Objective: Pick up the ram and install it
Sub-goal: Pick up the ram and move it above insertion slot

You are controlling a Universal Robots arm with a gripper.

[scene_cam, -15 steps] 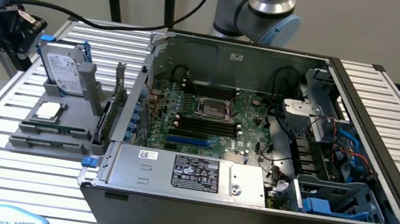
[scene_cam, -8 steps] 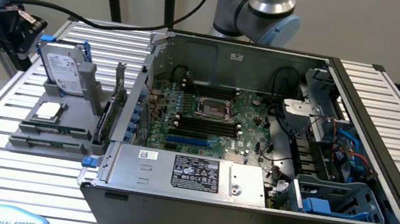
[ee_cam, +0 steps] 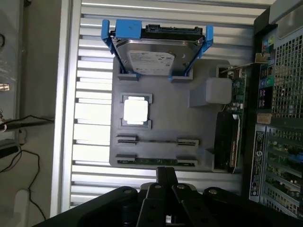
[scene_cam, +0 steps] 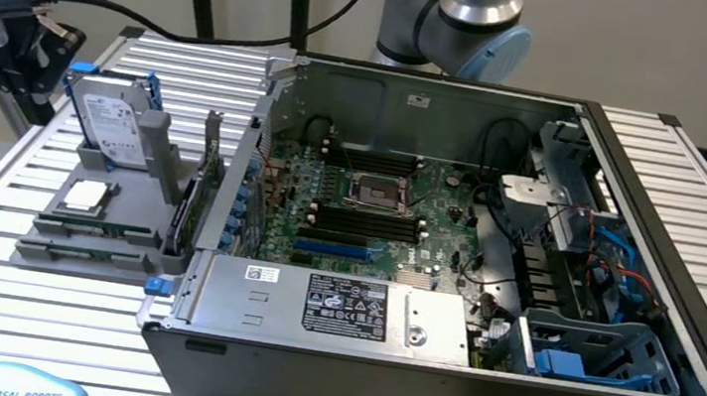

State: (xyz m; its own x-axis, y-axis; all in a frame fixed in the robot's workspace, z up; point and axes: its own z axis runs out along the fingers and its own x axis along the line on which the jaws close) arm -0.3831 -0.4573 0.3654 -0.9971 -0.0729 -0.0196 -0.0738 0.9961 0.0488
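Observation:
The ram [ee_cam: 156, 161] is a slim green stick standing on edge between two clips of a grey holder [ee_cam: 189, 123], on the slatted table beside the computer case. In the exterior view the ram [scene_cam: 94, 226] shows as a thin green strip at the holder's [scene_cam: 60, 255] near end. My gripper [ee_cam: 166, 172] hovers above the holder's edge, well above the ram, shut with nothing in it. The motherboard's black memory slots [scene_cam: 365, 221] lie inside the open case [scene_cam: 441, 368].
On the holder also sit a silver hard drive in a blue frame [ee_cam: 156, 54] and a square silver processor [ee_cam: 136, 111]. A graphics card [ee_cam: 227, 142] stands between the holder and the case. The case's power supply [scene_cam: 328, 305] and drive cage [scene_cam: 590, 350] crowd the near side.

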